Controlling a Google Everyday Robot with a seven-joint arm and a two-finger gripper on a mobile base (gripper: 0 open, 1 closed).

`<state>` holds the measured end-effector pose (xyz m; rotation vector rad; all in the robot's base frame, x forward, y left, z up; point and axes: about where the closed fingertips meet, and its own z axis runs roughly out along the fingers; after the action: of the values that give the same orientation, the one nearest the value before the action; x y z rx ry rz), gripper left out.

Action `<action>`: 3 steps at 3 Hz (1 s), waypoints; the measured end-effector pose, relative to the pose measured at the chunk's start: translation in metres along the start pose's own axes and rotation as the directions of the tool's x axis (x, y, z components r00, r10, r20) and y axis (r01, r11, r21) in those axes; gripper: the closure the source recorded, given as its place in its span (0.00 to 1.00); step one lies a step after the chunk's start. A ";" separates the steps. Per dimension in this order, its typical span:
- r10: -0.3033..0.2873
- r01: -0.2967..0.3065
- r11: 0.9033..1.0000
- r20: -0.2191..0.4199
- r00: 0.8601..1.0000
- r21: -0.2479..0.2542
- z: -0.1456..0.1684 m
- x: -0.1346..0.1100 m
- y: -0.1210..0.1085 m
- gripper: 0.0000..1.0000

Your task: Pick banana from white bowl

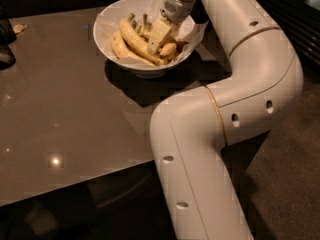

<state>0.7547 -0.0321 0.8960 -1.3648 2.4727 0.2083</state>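
Observation:
The white bowl [106, 20] stands at the far side of the brown table, with white paper sticking out at its right rim. Several yellow bananas lie in it. Long smooth ones [131, 37] with green stems lie on the left. A short speckled banana [169, 49] lies at the right, partly hidden by my gripper. My gripper [159, 37] reaches down into the bowl from the upper right. It sits among the bananas, right beside the short speckled one and touching the pile.
My white arm [235, 99] bends over the table's right edge and hides that side. A dark object [5, 44] stands at the far left edge, with a small item [19, 28] behind it. The glossy table [65, 114] ends at the front; carpet [295, 174] lies to the right.

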 end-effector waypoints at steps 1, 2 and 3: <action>0.000 0.000 1.000 0.000 1.000 0.000 0.000 0.000 0.000 1.00; 0.000 0.000 1.000 0.000 1.000 0.000 0.000 0.000 0.000 1.00; 0.000 0.000 1.000 0.000 1.000 0.000 -0.005 -0.002 0.000 1.00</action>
<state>0.7547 -0.0321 0.9012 -1.3648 2.4727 0.2082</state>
